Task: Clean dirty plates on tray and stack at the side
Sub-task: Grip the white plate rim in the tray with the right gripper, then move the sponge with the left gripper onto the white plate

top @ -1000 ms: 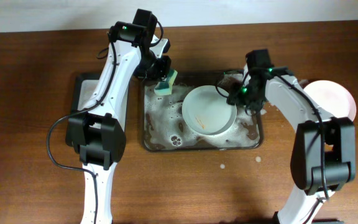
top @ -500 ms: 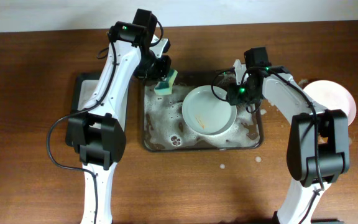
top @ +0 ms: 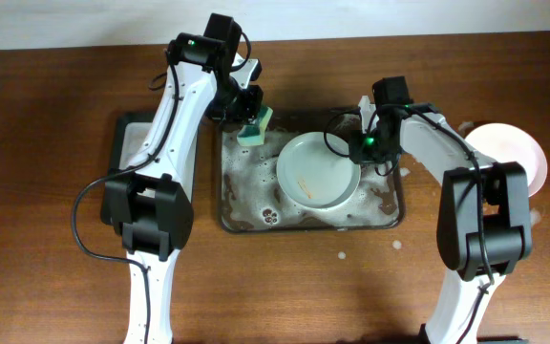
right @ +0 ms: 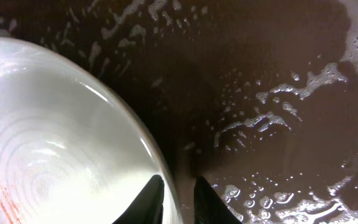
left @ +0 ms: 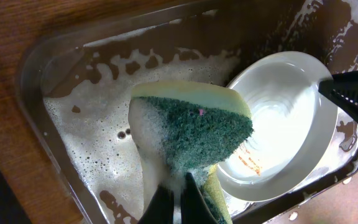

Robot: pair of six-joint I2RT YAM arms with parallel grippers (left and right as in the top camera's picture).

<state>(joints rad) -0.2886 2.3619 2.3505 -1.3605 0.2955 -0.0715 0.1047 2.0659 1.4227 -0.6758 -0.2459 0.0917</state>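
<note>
Looks like the scrub step to me. The plate (top: 318,172) lies in the sudsy tray (top: 222,191), right half, orange smears showing. The right gripper (right: 178,198) is closing on its rim. The left gripper (top: 253,127) clamps a green sponge (left: 191,130) above the tray's far-left corner. Next up, I'd guess, is getting the sponge down onto those smears.

1. The tray (top: 256,196) is dark and rectangular with a raised rim. It lies flat at frame centre, its floor wet with white suds.
2. One plate (top: 318,172) is white and glossy, with a faint orange smear. It sits in the tray's right half, its rim between the right gripper's (right: 178,190) jaws.
3. A second plate (top: 518,153) is pale pink and lies on the surface at the right edge, partly hidden.
</note>
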